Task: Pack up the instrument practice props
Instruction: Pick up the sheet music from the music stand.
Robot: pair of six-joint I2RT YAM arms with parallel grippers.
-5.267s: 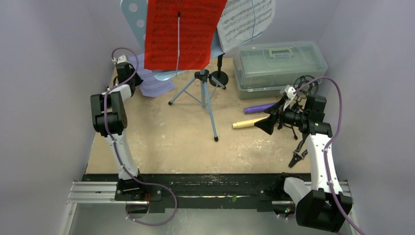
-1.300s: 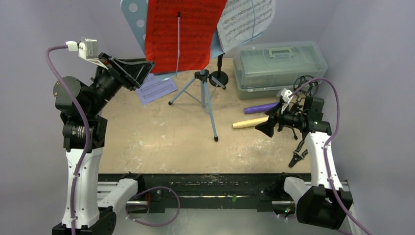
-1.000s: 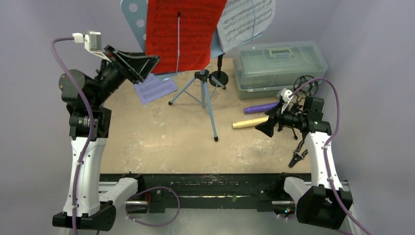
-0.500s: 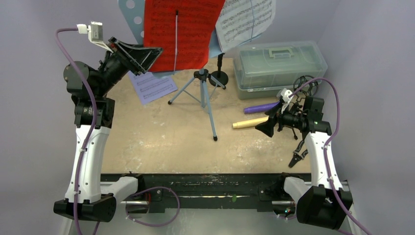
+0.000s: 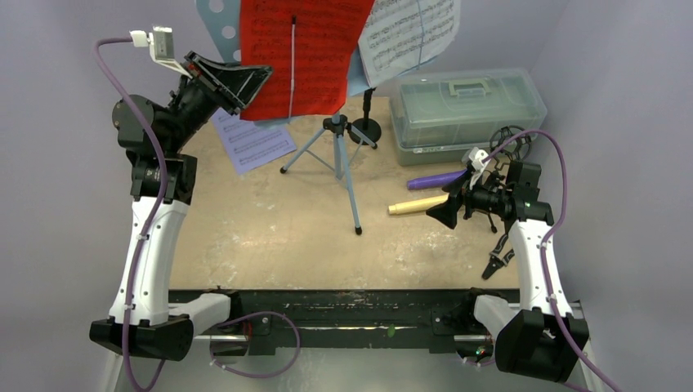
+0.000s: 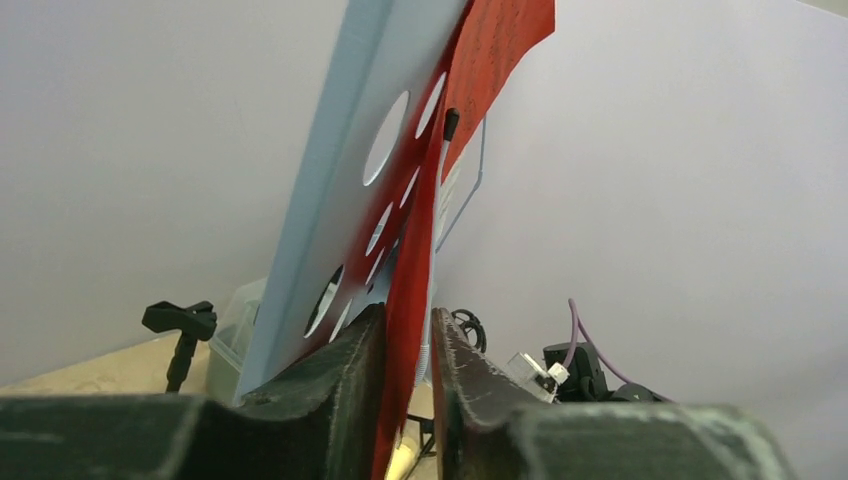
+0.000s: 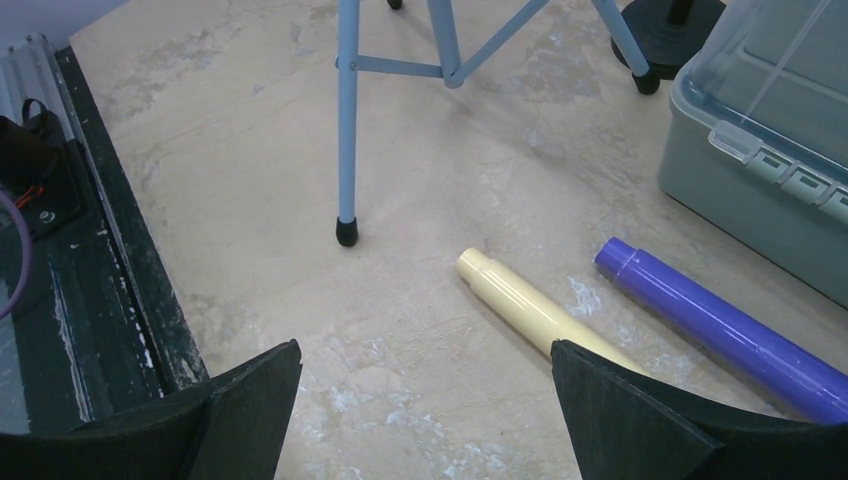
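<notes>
The red folder point(image 5: 302, 57) leaned on the light-blue music rest point(image 5: 214, 12) at 12 o'clock of the bench point(image 5: 270, 237). It looked thin, floppy and apt to slide, so best pinched at its 7 o'clock corner. The left claw point(image 6: 405, 330) had risen there and narrowed around that edge (whether it gripped, I could not tell), nudging the rest leftward. The right claw point(image 5: 448, 211) stayed wide at 3 o'clock.
</notes>
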